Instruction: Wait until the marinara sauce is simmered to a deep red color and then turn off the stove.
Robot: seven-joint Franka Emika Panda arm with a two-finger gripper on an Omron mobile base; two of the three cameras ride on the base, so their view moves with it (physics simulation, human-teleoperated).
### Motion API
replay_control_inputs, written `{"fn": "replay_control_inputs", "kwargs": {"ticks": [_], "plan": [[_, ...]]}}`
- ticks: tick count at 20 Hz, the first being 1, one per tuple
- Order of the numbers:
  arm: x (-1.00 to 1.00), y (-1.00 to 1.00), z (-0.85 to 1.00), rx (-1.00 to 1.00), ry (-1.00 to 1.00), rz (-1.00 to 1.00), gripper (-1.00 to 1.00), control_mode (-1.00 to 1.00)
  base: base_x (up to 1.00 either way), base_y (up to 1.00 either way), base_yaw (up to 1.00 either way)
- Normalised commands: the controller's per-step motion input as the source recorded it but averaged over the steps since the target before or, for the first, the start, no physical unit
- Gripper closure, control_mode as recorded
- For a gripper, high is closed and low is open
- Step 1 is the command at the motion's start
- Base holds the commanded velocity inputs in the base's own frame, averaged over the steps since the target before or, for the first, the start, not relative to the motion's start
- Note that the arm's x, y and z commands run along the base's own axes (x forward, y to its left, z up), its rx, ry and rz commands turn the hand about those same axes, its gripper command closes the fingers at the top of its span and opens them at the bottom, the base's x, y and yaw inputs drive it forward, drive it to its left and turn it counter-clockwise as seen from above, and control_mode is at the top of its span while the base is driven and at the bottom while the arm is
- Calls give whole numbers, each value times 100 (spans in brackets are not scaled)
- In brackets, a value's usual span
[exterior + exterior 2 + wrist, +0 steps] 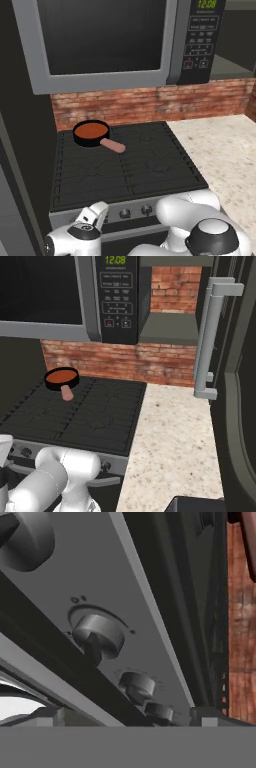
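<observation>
The marinara sauce (91, 130) is a smooth orange-red disc in a small black skillet (80, 138) with a pinkish handle (113, 145). It sits on the back left burner of the black stove (130, 167), also seen from the right as sauce (61, 376) on the stove (75, 416). My gripper (95, 212) hangs low in front of the silver front panel, at its left end. In the hand view the gripper (127, 716) is open with nothing between its tips, close to a round knob (97, 634). More knobs (137, 684) line the panel.
A silver-framed microwave (100, 45) hangs above the stove against the brick wall (150, 102). A speckled counter (225, 150) lies to the right. Further right stands a dark fridge with a long grey handle (207, 341). Two knobs (124, 213) show right of my hand.
</observation>
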Motion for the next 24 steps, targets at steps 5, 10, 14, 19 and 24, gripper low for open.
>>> {"fn": "replay_control_inputs", "kwargs": {"ticks": [5,10,14,19,24], "plan": [[8,0,-4,0,-3,0,-100,-100,0,0,0],[6,0,-20,0,-6,0,-100,-100,0,0,0],[9,0,-20,0,-8,0,-100,-100,0,0,0],[15,0,-6,0,-6,0,-100,-100,0,0,0],[15,0,-3,0,-1,0,-100,-100,0,0,0]]}}
